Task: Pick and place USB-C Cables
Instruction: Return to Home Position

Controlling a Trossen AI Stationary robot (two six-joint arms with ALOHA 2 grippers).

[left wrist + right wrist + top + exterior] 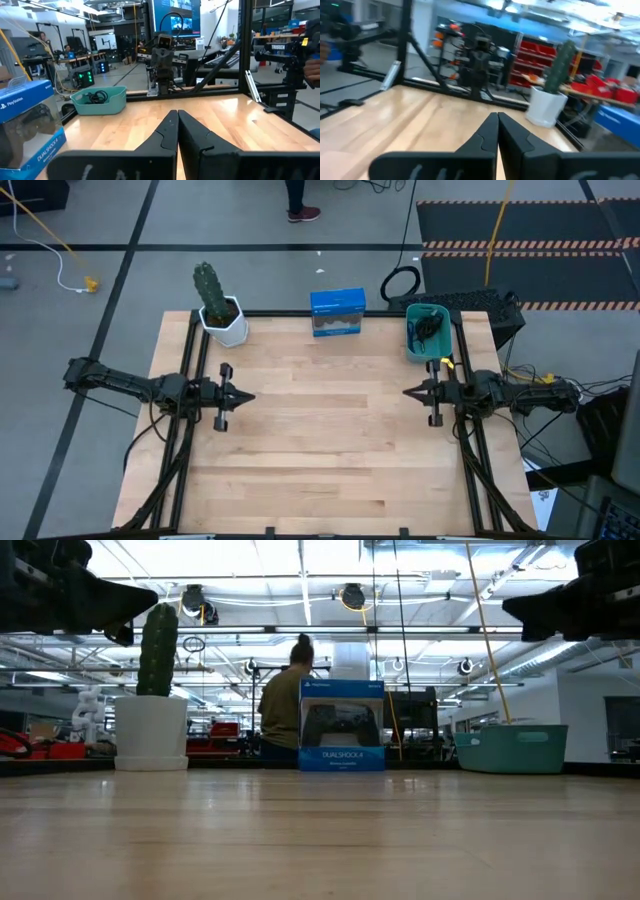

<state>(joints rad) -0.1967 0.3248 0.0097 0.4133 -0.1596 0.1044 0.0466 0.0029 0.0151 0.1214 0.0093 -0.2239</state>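
The USB-C cables (429, 328) lie as a dark bundle inside the teal bin (410, 340) at the table's far right corner; the left wrist view shows black cables (95, 95) in that bin (115, 102). The blue-purple one I cannot make out. My left gripper (248, 396) hovers over the table's left side, shut, holding nothing (177, 116). My right gripper (408, 391) hovers over the right side, just near of the bin, shut and empty (497, 118). Both point toward the table's middle.
A blue PlayStation controller box (337, 312) stands at the far edge's middle. A potted cactus in a white pot (220, 308) sits at the far left corner. A black cable ring (400, 283) lies on the floor beyond the table. A person (285, 700) stands behind the table.
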